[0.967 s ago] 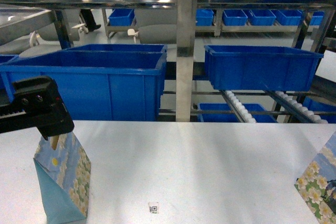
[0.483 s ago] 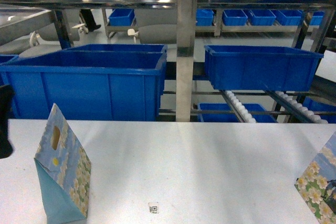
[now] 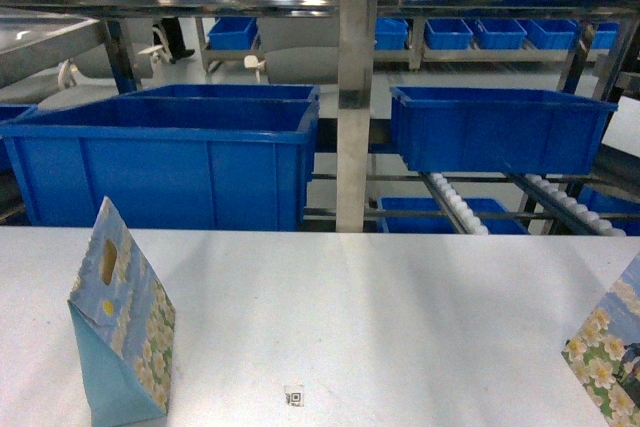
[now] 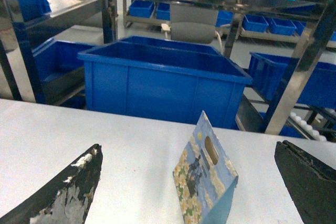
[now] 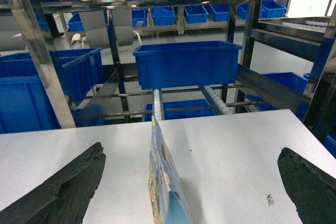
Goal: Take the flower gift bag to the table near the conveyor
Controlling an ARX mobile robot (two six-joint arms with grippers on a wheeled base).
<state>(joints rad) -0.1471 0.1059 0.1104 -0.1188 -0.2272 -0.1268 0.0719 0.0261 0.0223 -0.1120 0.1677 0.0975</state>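
A flower gift bag [image 3: 120, 332] stands upright on the near left of the off-white surface [image 3: 380, 317], its narrow top edge pointing up and a cut-out handle hole near the top. Nothing touches it. A second flowered bag [image 3: 610, 352] shows only in part at the near right edge of the surface. A small QR-code sticker [image 3: 293, 397] lies on the surface between them, nearer the left bag.

Neither arm appears in the head view. In the left wrist view the left tool [image 4: 191, 182] is spread wide, its two dark fingers [image 4: 68, 190] at either lower corner, with the bag [image 4: 205, 177] standing between them and apart from both. In the right wrist view the right tool [image 5: 191, 187] is likewise spread wide and holds nothing; the second bag [image 5: 164, 182] stands edge-on between its fingers without contact.

Beyond the far edge of the surface stands the conveyor [image 3: 455, 205], steel-framed lanes of small white rollers, carrying a large blue bin [image 3: 170, 162] on the left and another blue bin [image 3: 495, 127] on the right.
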